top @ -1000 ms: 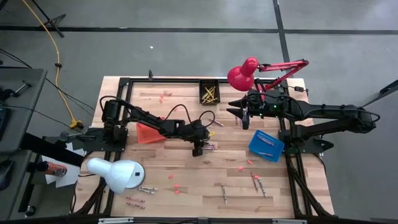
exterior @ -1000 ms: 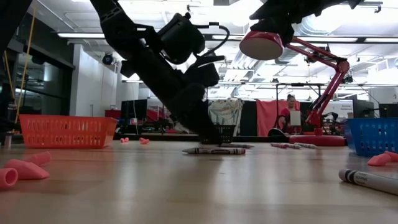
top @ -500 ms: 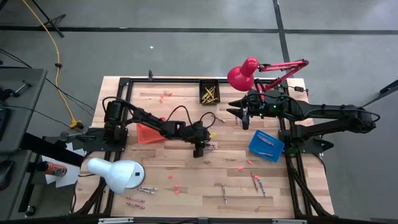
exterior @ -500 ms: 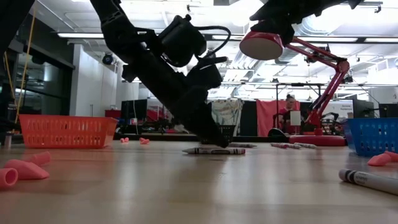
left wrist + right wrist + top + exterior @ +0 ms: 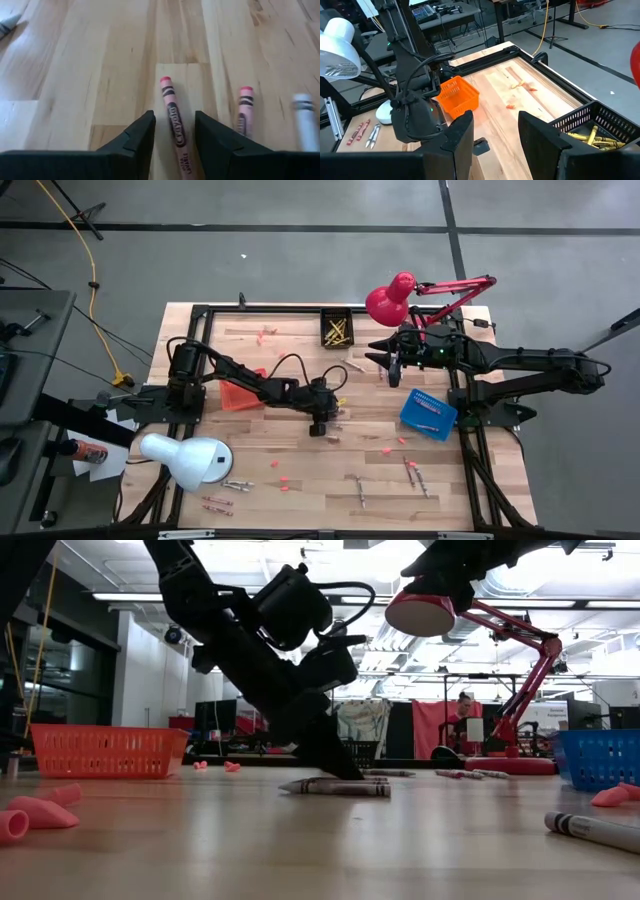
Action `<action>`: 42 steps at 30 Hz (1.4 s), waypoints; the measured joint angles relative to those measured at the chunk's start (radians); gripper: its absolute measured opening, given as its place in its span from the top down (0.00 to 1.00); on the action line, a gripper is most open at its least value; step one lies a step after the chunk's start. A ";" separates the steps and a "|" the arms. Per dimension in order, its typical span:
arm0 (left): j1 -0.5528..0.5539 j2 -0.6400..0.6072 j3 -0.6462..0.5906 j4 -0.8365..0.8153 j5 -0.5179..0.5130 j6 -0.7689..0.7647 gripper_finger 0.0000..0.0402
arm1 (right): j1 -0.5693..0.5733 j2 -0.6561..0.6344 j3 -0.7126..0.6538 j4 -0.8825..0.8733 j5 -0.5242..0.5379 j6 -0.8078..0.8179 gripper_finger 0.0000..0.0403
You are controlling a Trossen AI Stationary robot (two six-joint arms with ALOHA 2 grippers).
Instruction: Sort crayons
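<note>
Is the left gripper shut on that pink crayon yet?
No, open. In the wrist view the left gripper straddles the pink crayon, gaps showing either side; the crayon lies flat on the table.

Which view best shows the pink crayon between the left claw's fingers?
The left wrist view: the pink crayon lies between the open left claw, label readable. The high view shows only a speck by the claw; the low view shows crayons side-on; the right wrist view shows none of it.

Robotics lab: framed workbench [image 5: 250,470], ceiling strip lights [image 5: 150,597].
</note>
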 joint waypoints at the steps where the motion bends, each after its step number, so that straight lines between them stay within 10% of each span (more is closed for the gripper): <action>1: 0.004 0.000 0.000 -0.003 0.001 -0.006 0.71 | 0.000 0.000 0.000 0.000 0.000 0.000 0.63; 9: 0.036 -0.003 0.003 -0.047 0.041 -0.087 0.97 | 0.000 0.000 0.000 0.000 0.000 0.000 0.63; 26: 0.085 -0.048 -0.006 -0.075 0.086 -0.122 1.00 | 0.000 0.000 0.000 0.000 -0.002 0.001 0.63; 42: 0.168 -0.544 -0.036 -0.110 0.056 -0.054 1.00 | 0.000 0.000 0.000 0.010 -0.004 0.000 0.63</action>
